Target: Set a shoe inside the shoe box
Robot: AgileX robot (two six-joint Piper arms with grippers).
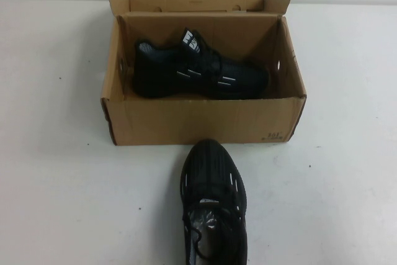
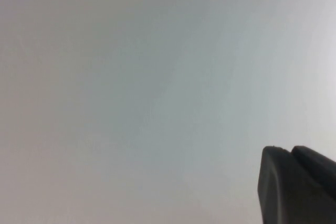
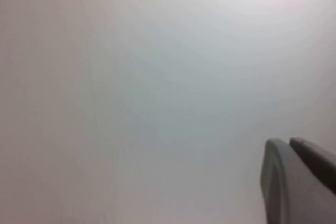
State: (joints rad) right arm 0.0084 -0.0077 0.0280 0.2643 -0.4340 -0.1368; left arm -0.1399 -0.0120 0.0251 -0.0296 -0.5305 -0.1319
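The brown cardboard shoe box point(image 1: 205, 119) stands open at the middle back of the table, its lid flap folded back. One black sneaker point(image 1: 201, 71) lies on its side inside the box, toe to the right. A second, identical black sneaker point(image 1: 214, 206) stands on the table just in front of the box, toe pointing at the box's front wall. Neither arm shows in the high view. My left gripper point(image 2: 290, 149) is shut and empty over bare white surface. My right gripper point(image 3: 289, 141) is also shut and empty over bare white surface.
The white table point(image 1: 62, 184) spreads to the left and right of the box and the front shoe. A pale wall runs along the back edge behind the box.
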